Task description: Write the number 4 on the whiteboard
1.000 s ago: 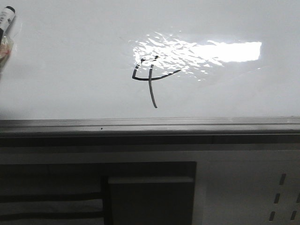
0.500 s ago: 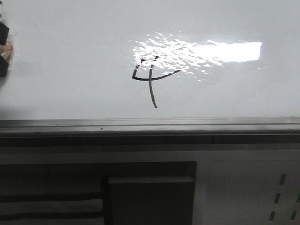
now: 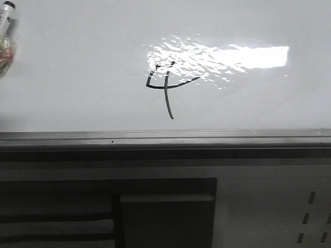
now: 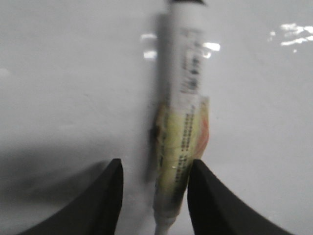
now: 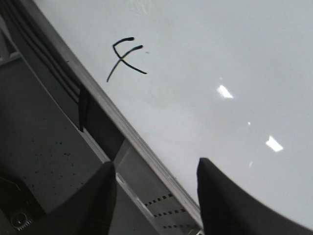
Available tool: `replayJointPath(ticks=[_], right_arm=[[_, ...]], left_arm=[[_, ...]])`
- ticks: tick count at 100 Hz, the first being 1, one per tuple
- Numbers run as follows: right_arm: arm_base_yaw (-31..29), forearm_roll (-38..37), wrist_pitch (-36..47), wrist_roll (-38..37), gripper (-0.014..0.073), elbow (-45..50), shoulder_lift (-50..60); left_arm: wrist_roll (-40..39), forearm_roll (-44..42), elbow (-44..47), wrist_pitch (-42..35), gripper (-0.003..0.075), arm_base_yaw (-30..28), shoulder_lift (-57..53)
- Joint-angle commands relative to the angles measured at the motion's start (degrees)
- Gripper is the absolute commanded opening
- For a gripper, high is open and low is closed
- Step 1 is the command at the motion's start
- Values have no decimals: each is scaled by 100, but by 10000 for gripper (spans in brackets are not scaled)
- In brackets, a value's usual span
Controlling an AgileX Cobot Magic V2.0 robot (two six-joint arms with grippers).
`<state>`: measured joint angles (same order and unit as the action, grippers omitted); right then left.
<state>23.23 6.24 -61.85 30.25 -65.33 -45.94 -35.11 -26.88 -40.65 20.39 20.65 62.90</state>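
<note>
Surroundings: a grey metal rail (image 3: 165, 136) runs along the near edge of the whiteboard (image 3: 77, 77); below the rail sit dark recessed panels and a white perforated panel (image 3: 310, 217) at the lower right.
Obstructions: nothing lies over the figure; a bright glare patch (image 3: 232, 56) touches its upper strokes.
Number 4 (image 3: 166, 87): drawn in thin black line near the middle of the board, a little above the rail.
Orientation: long stroke runs roughly perpendicular to the rail, curving slightly; the open top faces away from the rail; the crossbar bends toward the glare.
Marker (image 4: 183, 98): white barrel with a yellowish label, blurred, long axis in line with the fingers.
Left gripper (image 4: 155, 186): part open around the marker, at the board's far left.
Right gripper (image 5: 155, 196): fingers spread, holding nothing, above the rail.
</note>
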Motion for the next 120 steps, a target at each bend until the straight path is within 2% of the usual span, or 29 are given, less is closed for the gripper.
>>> replayJointPath(ticks=[1,7,14,27,41,52,62,74,81,89,98,120], right_arm=[[-45,-404,402,-999,331,-170,42],[-45,-537,402,-1527,331,-170,42],[-45,-548,415,-1653,331,-170,42],[-45,-548,422,-1653,331,-170,42],[-45,-548,439,-1696,331,-170,42],[-45,-548,534,-2025,330,-148,42],[-45,-548,705,-2220,288,22,42],[-45,-548,907,-2220,133,365,42],[-45,-548,981,-2220,34,533,42],[-45,-548,1076,-2220,-69,708,42],[-45,-561,1200,-2220,-71,830,42],[-45,-624,1403,-2220,-71,915,42]], left_arm=[[15,-143,-456,318,281,12,-381],[98,-110,-599,535,281,25,-637],[570,188,-720,539,281,25,-928],[2039,1358,-892,788,281,25,-1335],[4006,2719,-1012,1655,281,25,-1488],[4901,3238,-1012,2126,281,25,-1488],[5012,3270,-1012,2130,281,25,-1488],[5012,3291,-1012,2007,265,25,-1488],[5012,3304,-1012,1961,204,25,-1488],[5012,3359,-1012,1940,94,25,-1488],[5012,3379,-1002,1893,-22,25,-1476],[4941,3420,-1002,1953,-20,25,-1476]])
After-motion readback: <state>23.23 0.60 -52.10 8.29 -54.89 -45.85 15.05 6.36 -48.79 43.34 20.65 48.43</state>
